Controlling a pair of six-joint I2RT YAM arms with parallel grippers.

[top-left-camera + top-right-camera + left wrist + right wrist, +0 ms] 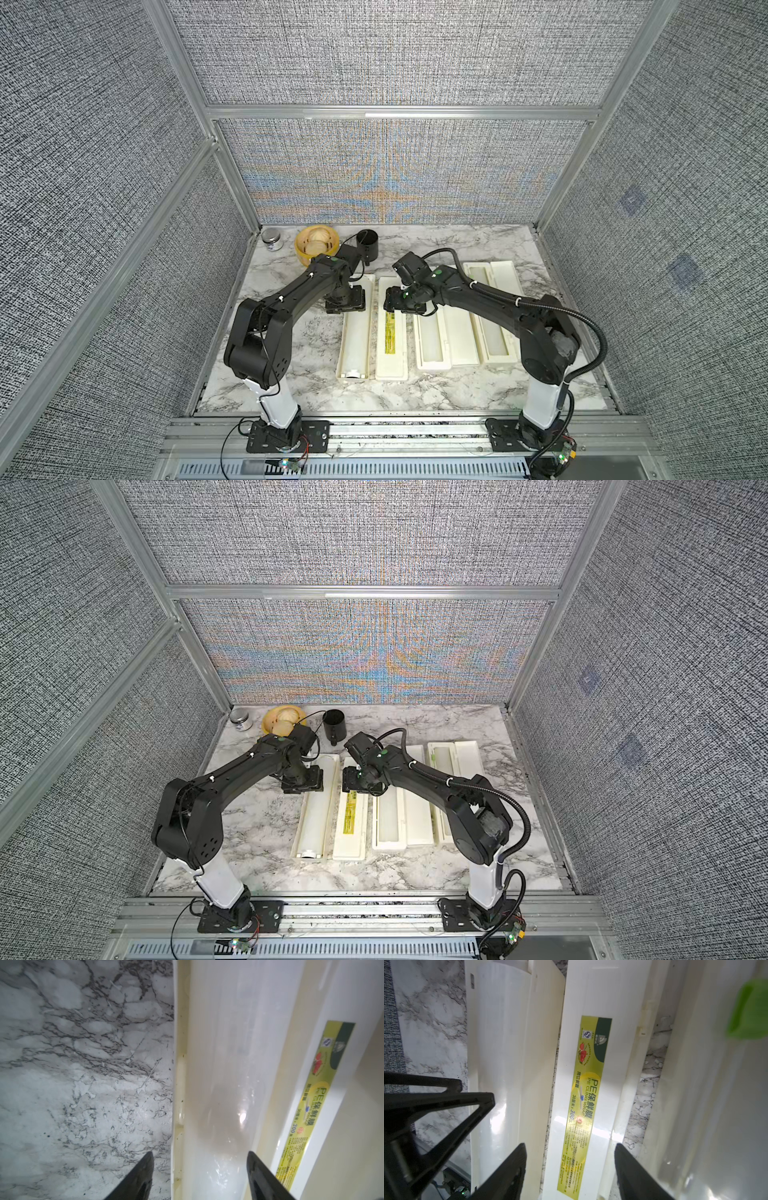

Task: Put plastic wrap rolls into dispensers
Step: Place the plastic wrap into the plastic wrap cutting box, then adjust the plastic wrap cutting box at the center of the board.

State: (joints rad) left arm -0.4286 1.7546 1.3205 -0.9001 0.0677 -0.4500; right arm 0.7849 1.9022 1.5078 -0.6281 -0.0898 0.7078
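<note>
Three cream dispensers lie open side by side on the marble table. The left dispenser (355,332) has a plastic wrap roll (228,1064) in its trough, and its lid (390,332) with the yellow label lies flat beside it. My left gripper (199,1167) hovers open astride the far part of that roll and the trough wall, gripping nothing. My right gripper (570,1157) stands open over the labelled lid (591,1084), both fingers clear of it. The middle dispenser (432,343) and the right dispenser (494,328) each show a pale roll in the trough.
At the back left stand a glass jar (272,239), a yellow bowl (317,245) and a black cup (368,243). Grey panel walls close in the table on three sides. A green tab (749,1009) sits inside the middle dispenser.
</note>
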